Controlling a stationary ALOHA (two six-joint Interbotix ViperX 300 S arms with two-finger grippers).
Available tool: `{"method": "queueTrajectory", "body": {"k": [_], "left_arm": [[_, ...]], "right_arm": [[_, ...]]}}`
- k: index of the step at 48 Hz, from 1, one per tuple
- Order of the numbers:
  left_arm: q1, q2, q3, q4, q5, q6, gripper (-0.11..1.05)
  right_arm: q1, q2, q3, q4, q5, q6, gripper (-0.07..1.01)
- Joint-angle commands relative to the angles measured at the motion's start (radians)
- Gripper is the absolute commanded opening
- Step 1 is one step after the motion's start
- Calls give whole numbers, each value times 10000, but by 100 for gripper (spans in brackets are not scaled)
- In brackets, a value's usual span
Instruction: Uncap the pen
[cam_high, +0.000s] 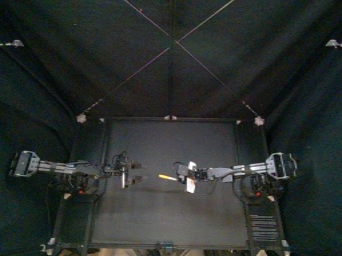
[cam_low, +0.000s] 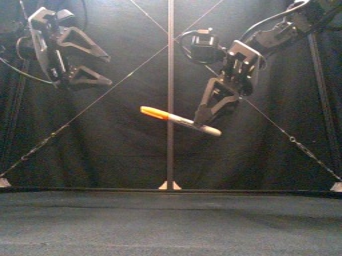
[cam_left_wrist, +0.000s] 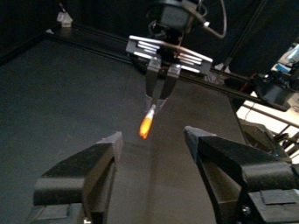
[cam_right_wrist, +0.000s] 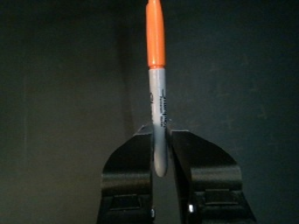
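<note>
A marker pen (cam_low: 185, 122) with a grey barrel and an orange cap (cam_low: 156, 113) hangs in the air above the table, tilted a little, its capped end toward the left. My right gripper (cam_low: 213, 115) is shut on the barrel end of the pen (cam_right_wrist: 158, 96), and the cap (cam_right_wrist: 153, 35) sticks out free past the jaws. My left gripper (cam_high: 130, 173) stands open to the left of the pen (cam_high: 170, 177), apart from it. In the left wrist view the cap (cam_left_wrist: 146, 127) points at the gap between my open left jaws.
The black table (cam_high: 160, 215) lies bare under both arms. The black back curtain (cam_low: 120, 150) hangs behind the pen.
</note>
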Motion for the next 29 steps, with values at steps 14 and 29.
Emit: {"method": "queueTrajectory", "body": {"k": [14,29], "left_arm": [[0,1273,-859,-414,-199,31,96],[0,2117,-1365,-414,-215,31,96]], "right_arm": [[-123,15,-920,-966,-123,-61,43],[-46,476,-1457,-1549,-138,-46,43]]}}
